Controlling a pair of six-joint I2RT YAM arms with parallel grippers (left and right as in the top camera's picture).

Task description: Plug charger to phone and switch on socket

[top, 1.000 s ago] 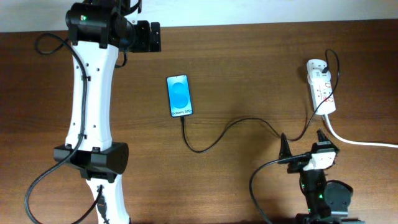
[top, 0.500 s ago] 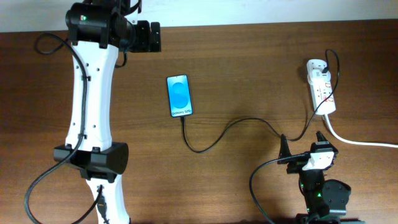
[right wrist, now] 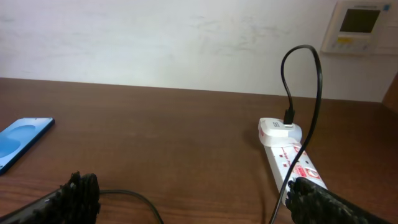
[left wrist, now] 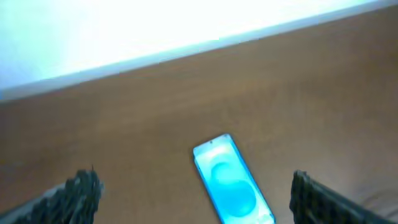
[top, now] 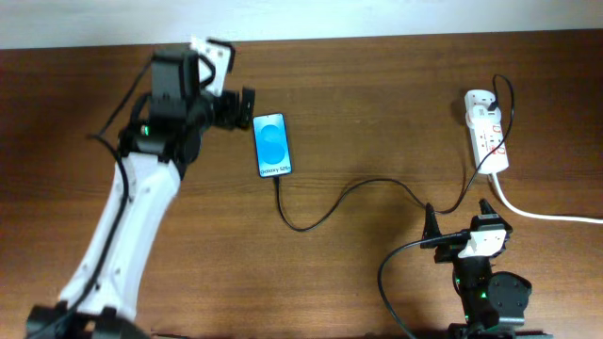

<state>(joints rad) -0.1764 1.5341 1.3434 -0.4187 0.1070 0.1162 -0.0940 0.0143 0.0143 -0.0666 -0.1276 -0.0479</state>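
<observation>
Swung in beside the phone (top: pixel 272 145), left tool (top: pixel 247 110) gapes empty, its wrist view blurred; right tool (right wrist: pixel 194 191) likewise wide, empty.

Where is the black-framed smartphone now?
Overhead view: the black-framed smartphone with the blue screen lies left of centre on the brown wooden table, just right of the left tool.

The brown wooden table (top: pixel 377 113) carries a phone (top: pixel 272 145) lying screen-up. A thin black cable (top: pixel 382 180) runs from its lower edge to a white power strip (top: pixel 486 130) on the right, whose thick white cord (top: pixel 546 216) trails off.
</observation>
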